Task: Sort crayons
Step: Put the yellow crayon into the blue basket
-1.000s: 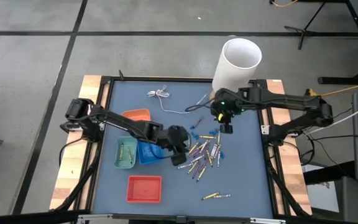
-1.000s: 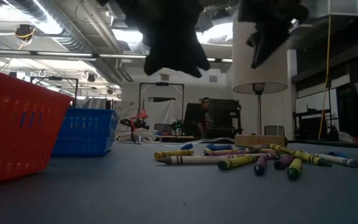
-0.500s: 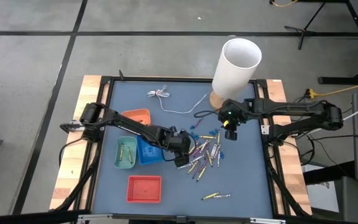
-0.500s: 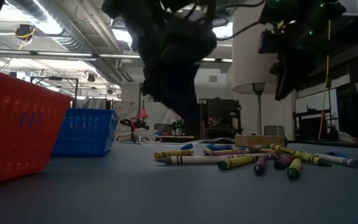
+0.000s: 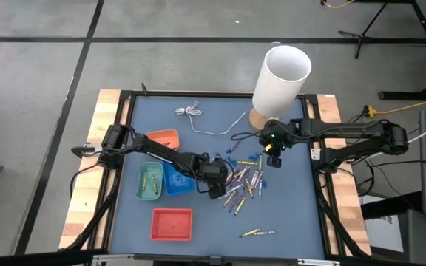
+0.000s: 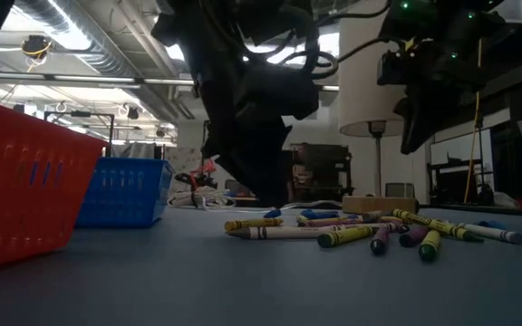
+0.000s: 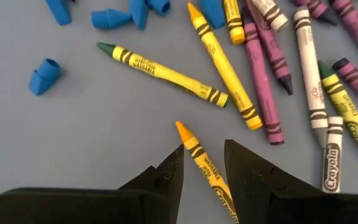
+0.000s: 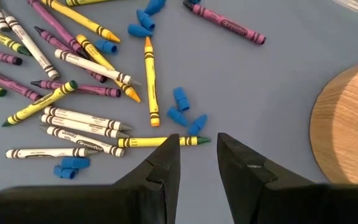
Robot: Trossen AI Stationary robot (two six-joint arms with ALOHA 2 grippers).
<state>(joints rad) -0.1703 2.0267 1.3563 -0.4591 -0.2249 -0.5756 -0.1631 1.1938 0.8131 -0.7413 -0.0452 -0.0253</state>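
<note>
The crayons (image 5: 244, 182) lie between the trays (image 5: 161, 179) on the left and the tube (image 5: 281, 81) behind.

You had even, soft light from above on the table (image 5: 198, 214); shadows there were faint. From table height, ceiling lamps (image 6: 57, 32) glared, so both arms showed as black silhouettes, and the red basket (image 6: 25, 181) up close was blurred. Your wrist cameras gave sharp crayons (image 7: 166, 74), with only the nearest dark fingers (image 7: 166, 180) soft.
</note>
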